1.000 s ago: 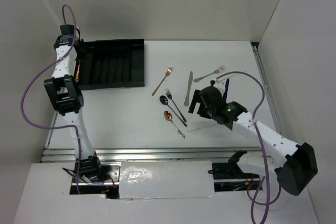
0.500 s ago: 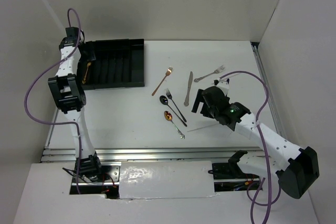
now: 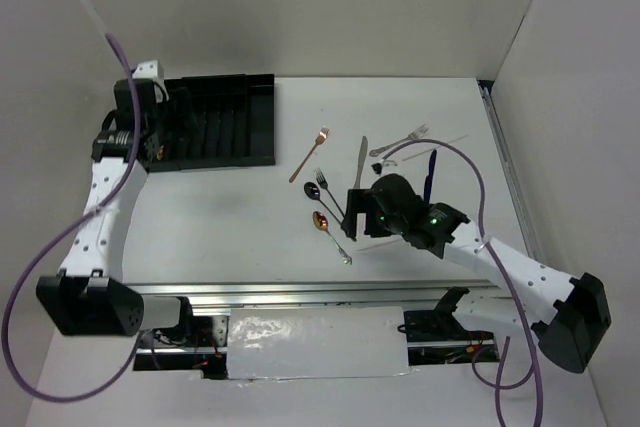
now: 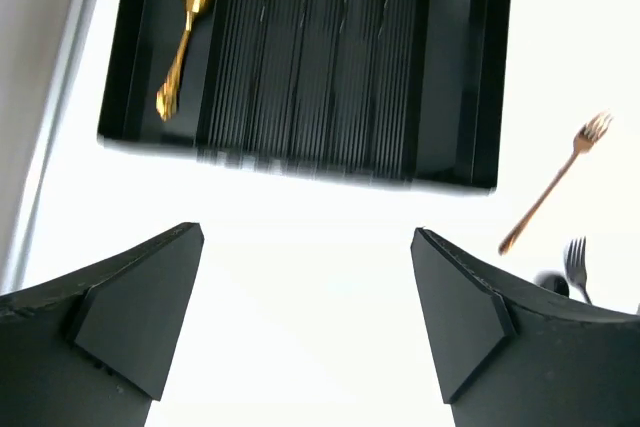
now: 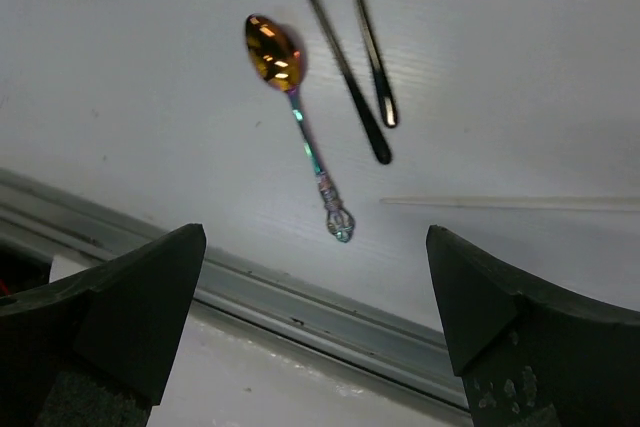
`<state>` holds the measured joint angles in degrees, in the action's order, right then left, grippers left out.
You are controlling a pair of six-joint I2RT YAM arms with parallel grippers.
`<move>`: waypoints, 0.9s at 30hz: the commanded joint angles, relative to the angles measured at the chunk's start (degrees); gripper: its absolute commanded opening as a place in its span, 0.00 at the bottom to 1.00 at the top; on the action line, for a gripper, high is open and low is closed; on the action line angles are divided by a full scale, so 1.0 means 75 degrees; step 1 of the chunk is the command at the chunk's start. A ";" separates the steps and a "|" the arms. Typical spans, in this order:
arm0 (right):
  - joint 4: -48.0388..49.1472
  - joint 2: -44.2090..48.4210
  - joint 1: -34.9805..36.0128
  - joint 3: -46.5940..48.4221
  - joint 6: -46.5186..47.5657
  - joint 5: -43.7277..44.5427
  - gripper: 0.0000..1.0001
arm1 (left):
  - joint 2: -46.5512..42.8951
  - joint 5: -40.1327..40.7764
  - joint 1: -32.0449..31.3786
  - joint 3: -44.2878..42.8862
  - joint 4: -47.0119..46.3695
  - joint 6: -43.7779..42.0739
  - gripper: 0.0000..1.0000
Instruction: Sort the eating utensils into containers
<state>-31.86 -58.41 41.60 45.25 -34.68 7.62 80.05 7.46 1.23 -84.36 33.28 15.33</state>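
Top external: the black tray (image 3: 270, 127) sits at the far left of the table (image 3: 230, 217). The loose cutlery lies mid-table: copper fork (image 3: 309, 155), knife (image 3: 358, 169), silver fork (image 3: 400, 141), black fork (image 3: 335, 202), black spoon (image 3: 312, 190) and, nearest you, the copper-bowled spoon (image 3: 322, 221). The right gripper (image 3: 352, 215) hangs just beside that spoon. The left arm (image 3: 100, 217) reaches to the tray's left end.

Left wrist: a gold spoon (image 4: 183, 42) lies in the tray's leftmost slot. The left gripper (image 4: 305, 317) has its fingers wide apart with nothing between them, above bare table on the near side of the tray.

Right wrist: the right gripper's fingers are spread and hold nothing. The copper-bowled spoon lies slanted in the gap ahead, bowl away and handle end towards you. The two black handles run just beside it on the right without touching it. A pale stick (image 5: 500, 203) points in from the right, its tip near the spoon's handle end. The table's metal rail (image 5: 300, 307) is close behind.

The step looks like picking up this spoon. Turn the wrist so the fingers straddle the slim handle crosswise, around its middle. Come straight down until the tips meet the table, since the handle lies flat and low. Keep the right finger clear of the black handles and the stick, then close gently and lift level.
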 commanded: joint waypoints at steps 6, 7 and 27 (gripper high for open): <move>0.1001 -0.1959 0.1436 0.0398 -0.0099 0.0519 0.98 | -0.1962 -0.0151 -0.0106 0.2527 0.0075 0.0499 0.99; 0.1164 -0.2379 0.1541 0.0458 -0.0099 0.0508 0.98 | -0.2175 -0.0035 -0.0106 0.2888 -0.0064 0.0545 0.99; 0.1528 -0.4622 0.1988 0.1595 0.0135 0.0801 0.81 | -0.1955 -0.0256 -0.0106 0.2189 0.0942 0.1236 0.89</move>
<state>-21.82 -92.90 55.83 55.37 -34.52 12.23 64.95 7.22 0.51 -65.78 39.07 22.83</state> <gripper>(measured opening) 0.809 0.893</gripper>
